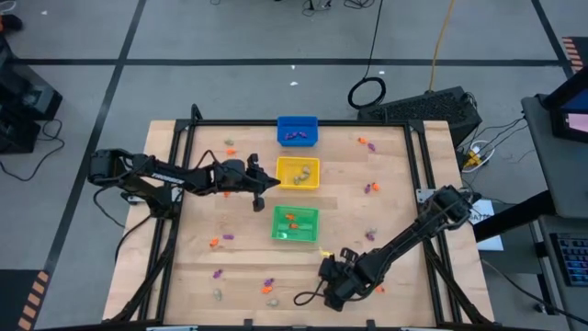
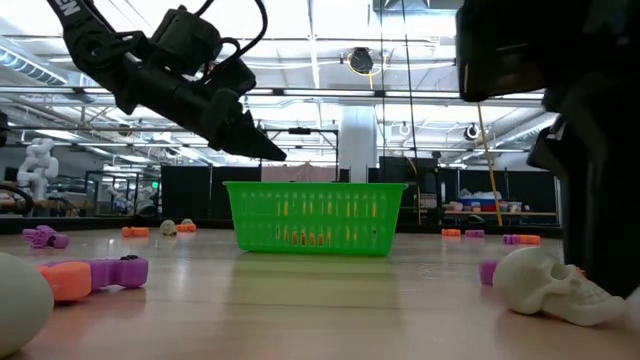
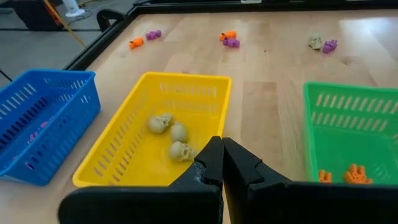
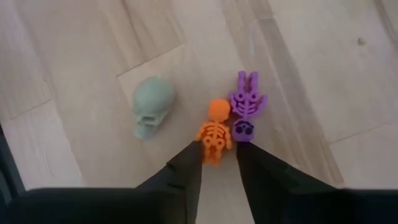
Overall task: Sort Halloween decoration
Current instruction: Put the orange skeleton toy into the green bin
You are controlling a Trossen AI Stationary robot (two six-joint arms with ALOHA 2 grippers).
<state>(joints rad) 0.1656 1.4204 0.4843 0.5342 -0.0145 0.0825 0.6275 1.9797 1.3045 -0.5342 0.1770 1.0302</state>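
The orange skeleton [image 4: 213,134] lies flat on the desk [image 1: 248,239] near the front edge, touching a purple skeleton [image 4: 245,107] on one side, with a pale skull [image 4: 151,112] just beside it on the other. It looks like a small, light, rigid plastic trinket, probably slick, so it could skid or flip if squeezed off-centre; the safest hold is likely across its narrow torso, from the side away from the purple piece, so that only one is lifted. The right hand [image 4: 217,163] is low over it, its two fingers parted with the skeleton's legs between the tips, not yet pinching.

Other trinkets are scattered across the desk, orange, purple and pale. At mid-desk stand three bins in a row from far to near: the blue bin [image 1: 297,130] with purple pieces, the yellow bin [image 1: 298,172] with pale skulls [image 3: 170,134], and the green bin [image 1: 295,223] with orange pieces, which is the likely home for this skeleton.

The left hand [image 3: 221,163] hovers above the desk beside the yellow bin, fingers pressed together and holding nothing.
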